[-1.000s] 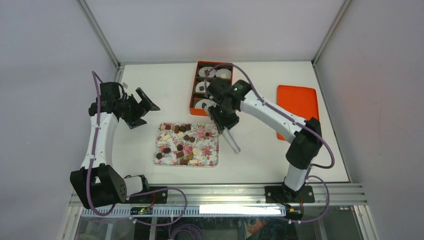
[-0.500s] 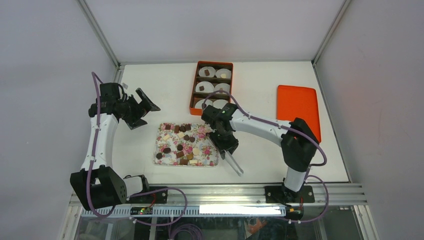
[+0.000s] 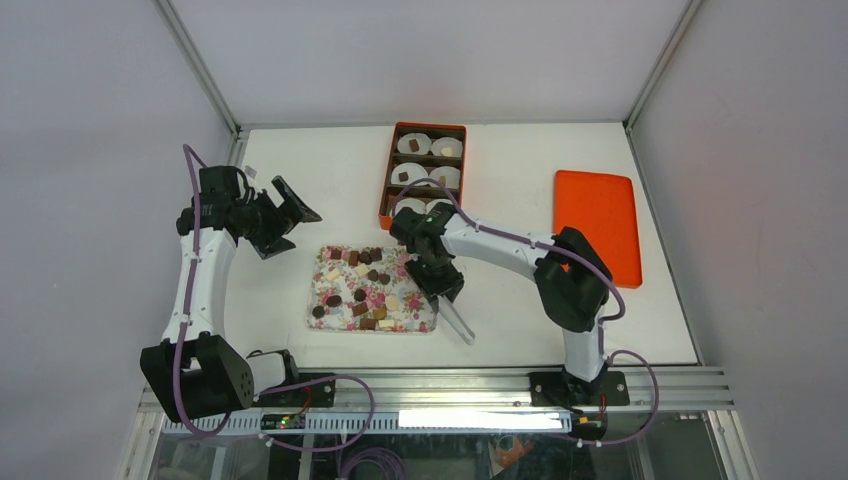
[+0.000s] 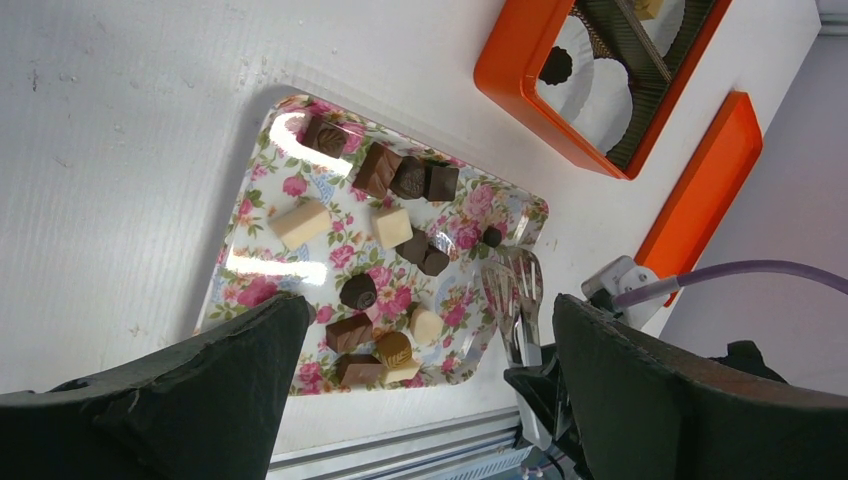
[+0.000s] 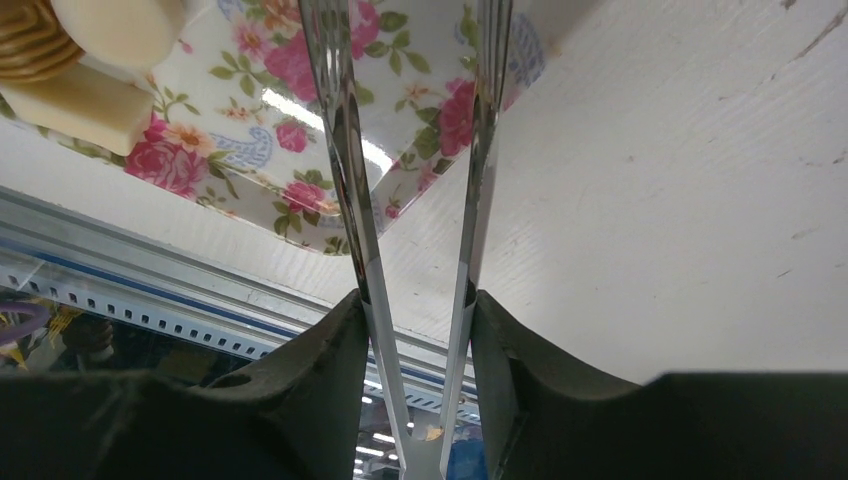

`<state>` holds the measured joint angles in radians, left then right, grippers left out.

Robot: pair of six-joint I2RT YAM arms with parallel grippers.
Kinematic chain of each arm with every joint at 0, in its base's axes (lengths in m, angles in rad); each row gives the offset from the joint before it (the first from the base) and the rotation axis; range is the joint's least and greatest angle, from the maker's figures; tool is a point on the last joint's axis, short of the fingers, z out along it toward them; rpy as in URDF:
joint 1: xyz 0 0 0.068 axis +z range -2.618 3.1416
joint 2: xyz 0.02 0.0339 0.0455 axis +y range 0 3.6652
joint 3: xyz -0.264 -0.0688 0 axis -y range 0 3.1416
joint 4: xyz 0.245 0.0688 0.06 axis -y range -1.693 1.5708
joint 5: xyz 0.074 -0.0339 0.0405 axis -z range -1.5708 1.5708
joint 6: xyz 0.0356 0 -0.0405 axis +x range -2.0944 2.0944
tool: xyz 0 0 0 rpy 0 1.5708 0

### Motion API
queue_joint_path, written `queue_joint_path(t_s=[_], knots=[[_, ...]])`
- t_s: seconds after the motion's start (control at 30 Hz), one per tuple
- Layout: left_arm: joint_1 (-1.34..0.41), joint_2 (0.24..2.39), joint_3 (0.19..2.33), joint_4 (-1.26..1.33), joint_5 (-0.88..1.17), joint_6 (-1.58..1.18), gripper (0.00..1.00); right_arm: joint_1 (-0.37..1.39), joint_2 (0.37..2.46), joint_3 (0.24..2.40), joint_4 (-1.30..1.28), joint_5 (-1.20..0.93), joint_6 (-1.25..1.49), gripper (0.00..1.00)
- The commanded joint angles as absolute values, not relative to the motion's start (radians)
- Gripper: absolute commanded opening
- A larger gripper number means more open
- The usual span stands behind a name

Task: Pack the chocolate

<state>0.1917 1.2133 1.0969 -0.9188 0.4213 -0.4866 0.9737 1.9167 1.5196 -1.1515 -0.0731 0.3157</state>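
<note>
The chocolate (image 3: 360, 283) lies as many small dark, light brown and cream pieces on a floral tray (image 3: 426, 262); it also shows in the left wrist view (image 4: 400, 178). My right gripper (image 3: 440, 280) is shut on metal tongs (image 3: 458, 322), at the tray's right edge. In the right wrist view the gripper (image 5: 415, 300) holds the tongs (image 5: 345, 150) with their arms apart and nothing between them, over the tray's corner (image 5: 400, 150). In the left wrist view the tong tips (image 4: 515, 290) sit beside a small dark piece. My left gripper (image 3: 285, 215) is open and empty, up left of the tray.
An orange box (image 3: 384, 190) with white paper cups, some holding a piece, stands behind the tray. An orange lid (image 3: 598, 222) lies at the right. The table's metal front rail runs just below the tray.
My right arm has swung from the orange box down to the tray's right edge, carrying the tongs. The left arm has not moved.
</note>
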Motion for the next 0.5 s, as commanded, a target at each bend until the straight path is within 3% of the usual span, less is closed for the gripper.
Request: queue_joint_path(t_s=[0.0,0.47], knots=[[0.203,1.201,1.103,-0.892,0.439,-0.494,0.99,0.966,1.939,1.567,-1.140,-0.065,0.298,0.42],[0.203,1.215,1.118,-0.893,0.444,-0.490,0.99,0.948,1.996,1.620,-1.147,-0.064,0.269,0.43]])
